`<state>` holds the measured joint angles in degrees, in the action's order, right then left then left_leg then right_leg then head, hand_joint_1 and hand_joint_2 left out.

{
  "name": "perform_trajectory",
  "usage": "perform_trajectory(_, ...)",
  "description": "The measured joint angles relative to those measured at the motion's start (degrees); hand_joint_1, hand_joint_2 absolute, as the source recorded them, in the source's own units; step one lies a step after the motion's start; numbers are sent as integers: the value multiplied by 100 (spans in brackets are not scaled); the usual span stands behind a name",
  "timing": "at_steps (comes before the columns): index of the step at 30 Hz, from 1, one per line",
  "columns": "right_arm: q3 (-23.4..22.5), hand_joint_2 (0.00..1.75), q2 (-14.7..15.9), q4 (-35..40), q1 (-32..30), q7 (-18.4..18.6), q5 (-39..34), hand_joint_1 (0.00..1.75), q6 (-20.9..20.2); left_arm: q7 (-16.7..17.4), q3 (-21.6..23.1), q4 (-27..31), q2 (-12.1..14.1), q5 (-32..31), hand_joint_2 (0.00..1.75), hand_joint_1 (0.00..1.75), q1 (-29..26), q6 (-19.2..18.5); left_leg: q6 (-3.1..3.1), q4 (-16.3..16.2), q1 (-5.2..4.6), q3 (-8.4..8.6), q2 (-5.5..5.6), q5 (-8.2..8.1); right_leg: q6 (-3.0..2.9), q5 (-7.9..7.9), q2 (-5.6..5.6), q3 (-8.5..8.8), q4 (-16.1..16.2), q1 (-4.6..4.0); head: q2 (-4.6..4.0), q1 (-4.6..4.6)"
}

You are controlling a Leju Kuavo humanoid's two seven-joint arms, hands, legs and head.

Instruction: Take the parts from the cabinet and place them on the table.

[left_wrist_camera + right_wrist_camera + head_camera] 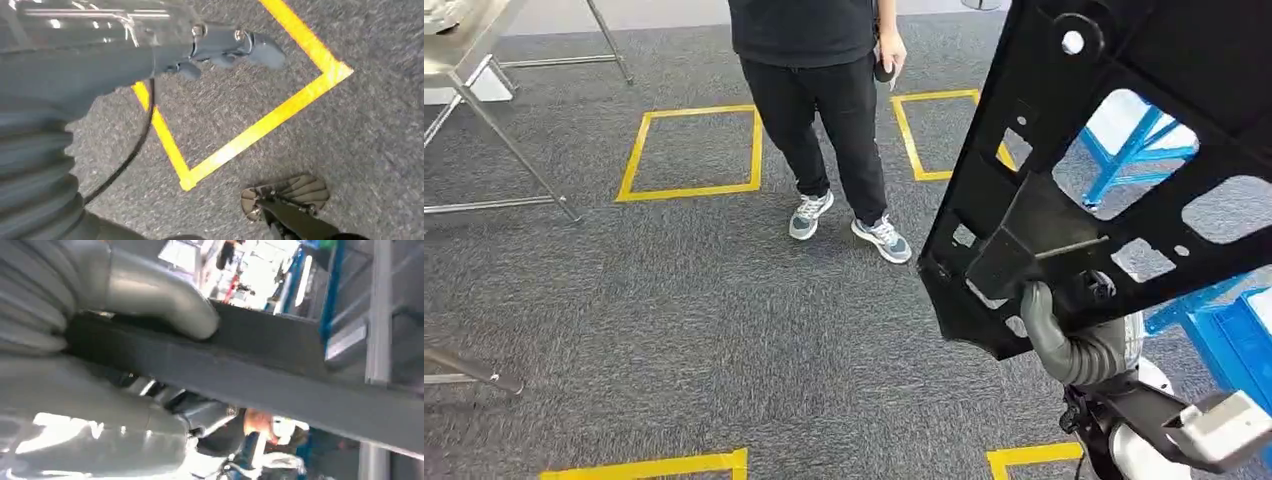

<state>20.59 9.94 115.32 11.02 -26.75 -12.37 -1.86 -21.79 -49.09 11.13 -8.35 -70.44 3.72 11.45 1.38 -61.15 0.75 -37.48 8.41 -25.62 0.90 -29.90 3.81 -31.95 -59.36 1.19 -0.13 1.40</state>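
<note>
The right hand (1064, 335) grips the lower edge of the black part (1114, 150), which rises above it, so it should carry it steady to the table, while the left hand (220, 47) hangs with fingers apart, holding nothing.

The black part (1124, 150) is running off the head view's top and right edges, hiding some of the right hand behind it. The person (824, 100) is being cut off below the chest.

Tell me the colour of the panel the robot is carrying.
Black; the panel shows best in the head view.
</note>
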Motion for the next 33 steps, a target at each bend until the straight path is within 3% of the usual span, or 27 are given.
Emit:
perform_trajectory(2, 2, 175, -7, 2, 14, -4, 0, 175, -2, 0, 0, -2, 2, -2, 175, 0, -5, 0, 6, -349, -47, -124, -557, -269, -41, 12, -159, 15, 9, 7, 0, 79)
perform_trajectory(3, -2, 175, -7, 4, 9, -4, 0, 175, -4, 0, 2, 0, 2, -13, 175, 0, 6, 0, 15, -771, -40, -305, -692, -507, -62, 11, -257, 16, 7, -14, 0, 127)
perform_trajectory(4, -7, 175, -7, 4, -2, -4, 0, 175, -9, 0, 2, 0, 2, -15, 175, 0, 15, 0, 20, -1263, -31, -513, -747, -732, -65, 10, -354, 16, 6, -22, 0, 133)
perform_trajectory(5, -9, 175, -7, 4, -12, 0, 0, 175, -22, 2, 2, 0, 2, -17, 175, 0, 14, 0, 26, -1639, -23, -667, -769, -846, -66, 10, -444, 13, 6, -27, 0, 144)
perform_trajectory(6, -7, 175, -7, 4, -16, 0, 0, 175, -31, 2, 2, -2, 2, -17, 175, 0, 10, 0, 32, -1750, -10, -698, -781, -836, -64, 8, -527, 14, 5, -26, 0, 173)
perform_trajectory(7, -7, 175, -9, 4, -16, 0, 0, 175, -39, 4, 2, 0, 5, -17, 175, 0, 7, 0, 41, -1601, 7, -601, -794, -721, -62, 6, -602, 16, 4, -22, 0, 199)
perform_trajectory(9, -9, 175, -9, 4, -14, 0, 0, 175, -39, 4, 2, 0, 7, -17, 175, 0, 7, 0, 52, -650, 39, -82, -916, -304, -37, -12, -736, 37, -1, -12, 0, 277)
perform_trajectory(10, -9, 175, -9, 4, -13, 0, 0, 175, -39, 4, 2, 0, 7, -17, 175, 0, 8, 0, 59, -143, 41, 189, -1162, -172, -6, -33, -794, 59, -4, -13, 0, 315)
perform_trajectory(11, -11, 175, -9, 4, -11, -2, 0, 175, -39, 4, 2, -2, 2, -17, 175, 0, 17, -2, 63, -39, -51, 219, -1318, -244, 31, -56, -830, 52, -25, -72, 0, 352)
perform_trajectory(12, -15, 175, -9, 4, -7, 0, 0, 175, -42, 2, 2, -2, 2, -20, 175, 0, 23, 0, -4, -39, -25, 195, -1224, -218, 39, -52, -869, 53, -28, -70, 0, 350)
perform_trajectory(13, -15, 175, -9, 4, -8, -2, 0, 175, -46, 4, 2, -2, 5, -20, 175, 0, 20, 0, -13, -41, -49, 180, -1178, -216, 50, -43, -911, 64, -13, -75, 0, 284)
perform_trajectory(15, -15, 175, -11, 4, -8, 0, 0, 175, -48, 7, 2, 0, 7, -20, 175, 0, 17, 0, -100, -23, -77, 159, -1044, -191, 100, -53, -1036, 102, 4, -52, 0, 247)
perform_trajectory(16, -20, 175, -11, 7, -8, 0, 0, 175, -48, 7, 2, 0, 7, -22, 175, 0, 15, 0, -142, 1, -53, 170, -982, -166, 134, -137, -879, 79, -47, -31, 0, 240)
perform_trajectory(17, -24, 175, -11, 9, -11, -2, 0, 175, -50, 13, 0, 0, 13, -22, 175, 0, 14, 0, -173, 1, -45, 158, -925, -152, 127, -293, -669, -8, -238, -27, 0, 221)
perform_trajectory(18, -33, 175, -11, 11, -13, -9, 0, 175, -50, 17, 0, 2, 20, -22, 175, 0, 29, 2, -207, 1, -45, 146, -863, -143, 118, -515, -536, -192, -636, -29, 0, 155)
perform_trajectory(20, -52, 175, -9, 11, -43, -7, 0, 175, -50, 17, 2, 2, 20, -24, 175, 0, 38, 0, -230, 0, -54, 128, -723, -130, 116, -842, -460, -599, -1470, -37, 0, 72)
perform_trajectory(21, -55, 175, -9, 11, -68, -7, 0, 175, -50, 20, 2, 2, 20, -26, 175, 0, 32, 0, -238, -1, -58, 126, -645, -125, 112, -847, -446, -721, -1687, -38, 0, 54)
perform_trajectory(23, -61, 175, -9, 11, -76, -2, 0, 175, -52, 35, 2, 0, 20, -31, 175, 0, 9, -2, -237, -7, -57, 128, -484, -117, 98, -484, -412, -570, -1310, -37, 0, 18)
perform_trajectory(24, -68, 175, -9, 11, -76, -4, 0, 175, -52, 35, 2, 0, 20, -35, 175, 0, 9, -2, -228, -8, -51, 132, -403, -109, 89, -211, -347, -348, -837, -36, 0, 6)
perform_trajectory(25, -70, 175, -9, 11, -76, -4, 0, 175, -52, 35, 2, 0, 20, -35, 175, 0, 12, -2, -218, -13, -42, 134, -331, -102, 78, 16, -190, -129, -368, -32, 0, -9)
perform_trajectory(26, -74, 175, -9, 11, -77, -4, 0, 175, -55, 37, 2, 0, 20, -35, 175, 0, 11, -2, -190, -19, -42, 110, -271, -90, 67, -23, 139, -21, -151, -9, 0, -20)
perform_trajectory(27, -83, 175, -11, 20, -83, -11, -4, 175, -55, 35, 2, 0, 20, -37, 175, 0, 26, -4, -159, -46, -50, 51, -188, -72, 77, -51, 172, 1, -4, -2, 0, -18)
perform_trajectory(29, -107, 175, -11, 20, -107, -7, -9, 175, -55, 37, 2, 0, 20, -39, 175, 0, 5, -4, -65, 10, -6, 15, -65, -7, 72, -41, 64, -12, -31, -46, 0, -13)
perform_trajectory(30, -116, 175, -11, 20, -102, -2, -9, 175, -57, 39, 2, 0, 20, -44, 175, 0, -22, -4, -25, 22, -16, 2, 1, 17, 41, -21, -4, 13, -7, -45, 0, -11)
perform_trajectory(31, -122, 175, -11, 20, -99, -7, -18, 175, -57, 39, 2, 0, 22, -46, 175, 0, -32, -4, -29, -41, -10, -9, -193, -30, -7, 13, -103, 33, 38, 56, 0, 11)
perform_trajectory(32, -125, 175, -18, 22, -105, -7, -17, 175, -57, 44, 0, 0, 24, -50, 175, 0, -33, -4, -17, -178, -56, -62, -509, -160, -29, 16, -165, 44, 42, 31, 0, 44)
perform_trajectory(33, -135, 175, -20, 22, -105, -13, -20, 175, -57, 44, 2, 0, 24, -52, 175, 0, -21, -4, -10, -525, -52, -199, -663, -379, -80, 11, -266, 47, 39, 13, 0, 94)
